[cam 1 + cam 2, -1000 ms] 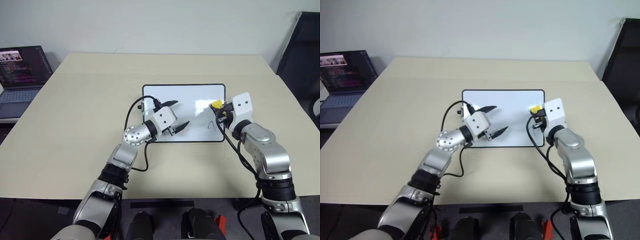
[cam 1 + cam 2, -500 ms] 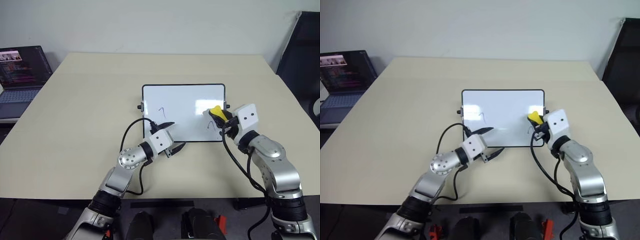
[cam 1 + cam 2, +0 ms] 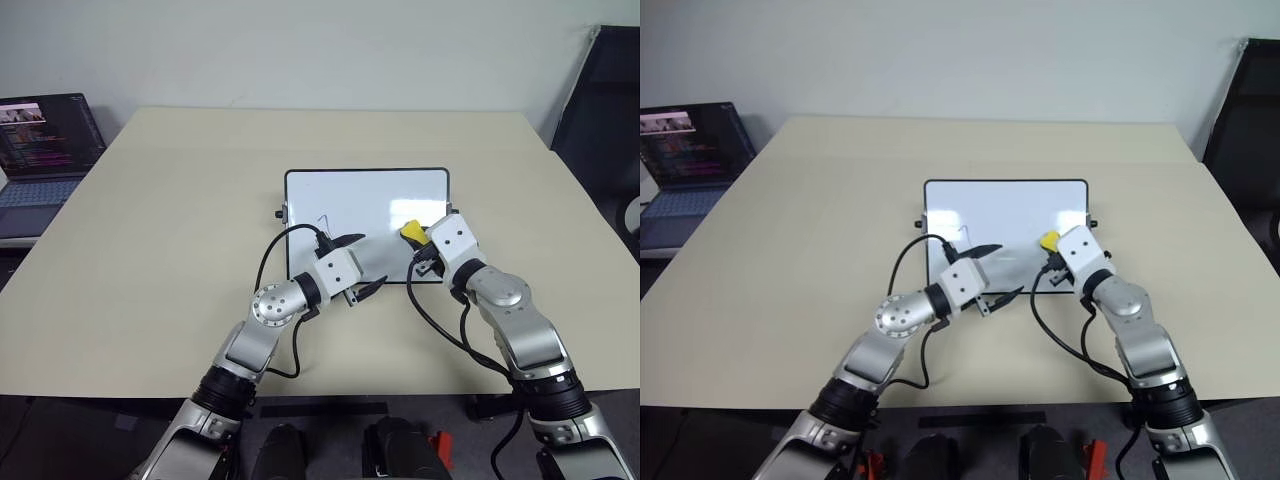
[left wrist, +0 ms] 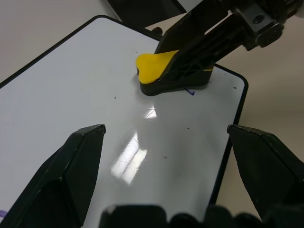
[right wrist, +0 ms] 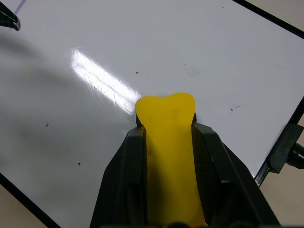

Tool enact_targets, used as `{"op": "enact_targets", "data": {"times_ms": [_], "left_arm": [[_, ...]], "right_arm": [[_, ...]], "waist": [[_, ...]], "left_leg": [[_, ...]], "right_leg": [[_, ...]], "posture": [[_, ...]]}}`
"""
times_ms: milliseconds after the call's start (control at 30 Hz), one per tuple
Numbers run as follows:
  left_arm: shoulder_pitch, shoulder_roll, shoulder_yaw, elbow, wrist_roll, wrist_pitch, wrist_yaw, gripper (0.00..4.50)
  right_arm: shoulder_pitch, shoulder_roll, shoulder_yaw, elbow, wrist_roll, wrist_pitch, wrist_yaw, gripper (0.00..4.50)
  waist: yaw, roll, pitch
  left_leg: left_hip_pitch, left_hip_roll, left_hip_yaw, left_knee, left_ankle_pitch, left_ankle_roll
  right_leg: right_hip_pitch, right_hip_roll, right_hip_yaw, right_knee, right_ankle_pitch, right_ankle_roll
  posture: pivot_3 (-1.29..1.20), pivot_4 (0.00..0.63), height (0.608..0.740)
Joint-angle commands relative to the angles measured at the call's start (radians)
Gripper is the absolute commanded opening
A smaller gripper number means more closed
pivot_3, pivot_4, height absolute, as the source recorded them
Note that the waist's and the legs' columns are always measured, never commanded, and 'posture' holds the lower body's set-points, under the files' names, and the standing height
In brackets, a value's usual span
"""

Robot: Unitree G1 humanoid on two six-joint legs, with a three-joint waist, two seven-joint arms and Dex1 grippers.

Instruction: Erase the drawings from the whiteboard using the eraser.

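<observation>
Whiteboard (image 3: 365, 205): lies flat at mid surface (image 3: 150, 250), black-framed.

Eraser (image 3: 411, 232): yellow block, black underside, clamped between the jaws of the right end effector (image 5: 166, 137) and pressed on the board's right part, over a faint blue stroke just showing at its edge.

Drawings: one hook-like mark (image 3: 323, 221) remains on the left part, well apart from the eraser.

Left end effector (image 3: 361, 266): jaws spread wide, holding nothing, poised over the board's near edge.

Risks: board unheld, so a firm wipe could slide it; open left fingers sit near the wiping path, inviting a collision; tilted eraser could skip ink.
</observation>
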Motion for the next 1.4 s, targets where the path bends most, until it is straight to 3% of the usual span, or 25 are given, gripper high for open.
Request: {"op": "enact_targets", "data": {"times_ms": [33,400,700,967,1400], "left_arm": [[0.007,0.001,-0.003,-0.041,-0.005,0.002,-0.001,4.5],[0.015,0.009,0.003,-0.05,-0.008,0.012,0.002,4.5],[0.006,0.005,0.002,-0.042,-0.008,0.01,0.003,4.5],[0.004,0.008,0.003,-0.04,-0.008,0.007,0.001,4.5],[0.006,0.007,0.01,-0.046,-0.005,0.015,0.013,4.5]], "right_arm": [[0.048,-0.039,-0.025,0.012,-0.027,0.066,0.001,0.96],[0.235,-0.15,-0.034,-0.1,-0.014,0.148,0.075,0.96],[0.1,-0.059,-0.091,-0.045,0.002,0.049,0.01,0.96],[-0.038,0.025,-0.057,0.045,-0.022,-0.027,-0.034,0.96],[0.105,-0.058,-0.025,-0.041,-0.025,0.092,0.073,0.96]], "waist": [[0.004,-0.001,0.0],[0.001,-0.003,-0.002],[-0.01,-0.004,-0.001],[-0.017,-0.004,-0.001],[-0.017,-0.005,-0.001]], "left_leg": [[0.0,0.0,0.0,0.0,0.0,0.0],[0.0,-0.001,0.0,0.0,0.0,0.0],[0.001,-0.001,0.003,0.001,0.001,0.001],[0.001,-0.002,0.005,-0.002,0.001,0.002],[0.001,-0.002,0.006,-0.001,0.001,0.002]], "right_leg": [[0.0,0.0,0.0,0.0,0.0,0.0],[0.001,-0.001,0.001,-0.001,0.0,0.001],[0.001,-0.001,0.004,-0.001,0.001,0.001],[-0.002,0.001,0.014,-0.001,0.003,0.003],[-0.002,0.001,0.017,-0.002,0.003,0.003]], "posture": [[0.0,0.15,0.74],[0.0,0.15,0.74],[0.0,0.15,0.74],[0.0,0.15,0.74],[0.0,0.15,0.74]]}}
